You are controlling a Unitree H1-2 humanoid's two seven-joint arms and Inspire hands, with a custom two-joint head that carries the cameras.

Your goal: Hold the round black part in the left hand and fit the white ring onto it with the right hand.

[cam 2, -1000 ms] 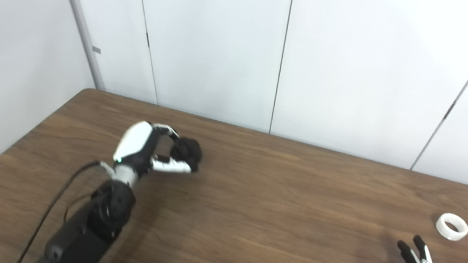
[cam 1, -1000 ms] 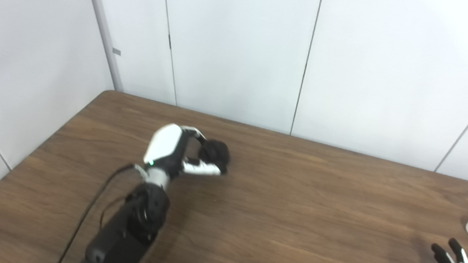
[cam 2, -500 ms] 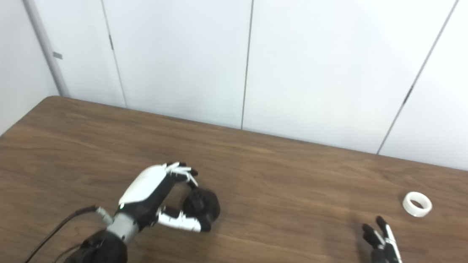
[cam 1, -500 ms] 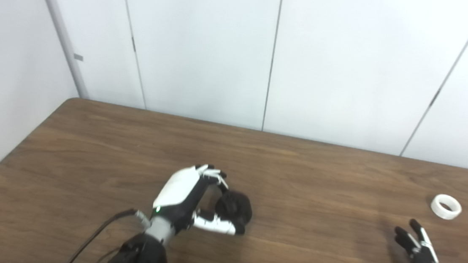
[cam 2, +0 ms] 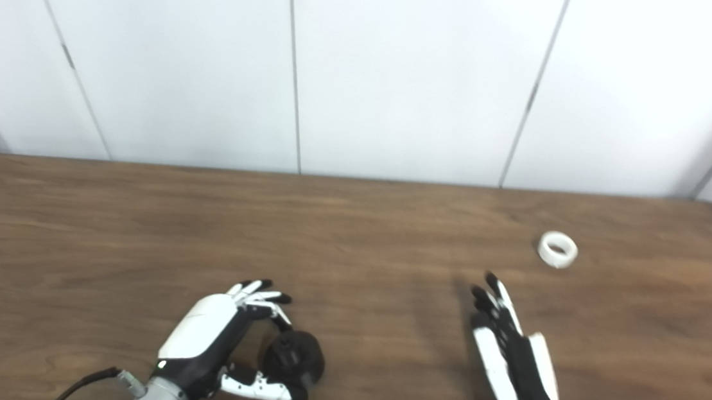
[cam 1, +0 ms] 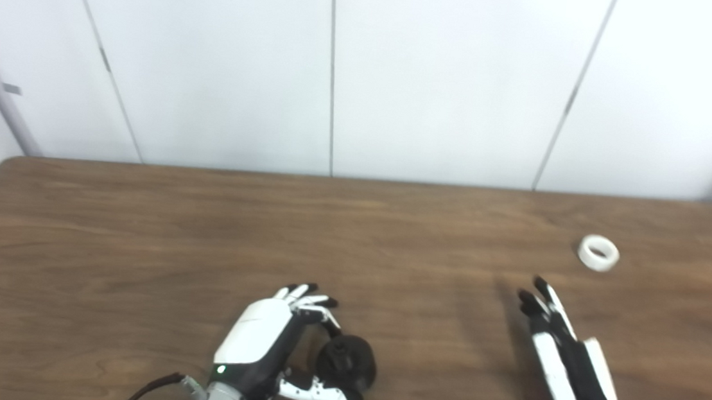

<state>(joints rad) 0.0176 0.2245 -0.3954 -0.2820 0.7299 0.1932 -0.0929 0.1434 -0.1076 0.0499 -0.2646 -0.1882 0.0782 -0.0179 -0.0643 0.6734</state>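
Near table front: left hand (cam 1: 266, 347), drawn back, grips round black plastic part (cam 1: 347, 361); right hand (cam 1: 564, 366), fingers straight, empty, advances toward small white ring (cam 1: 598, 253).

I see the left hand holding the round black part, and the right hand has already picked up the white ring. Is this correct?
Not quite. The left hand does hold the round black part, but the right hand is open and empty. The left eye view shows the white ring lying on the table, apart from that hand.
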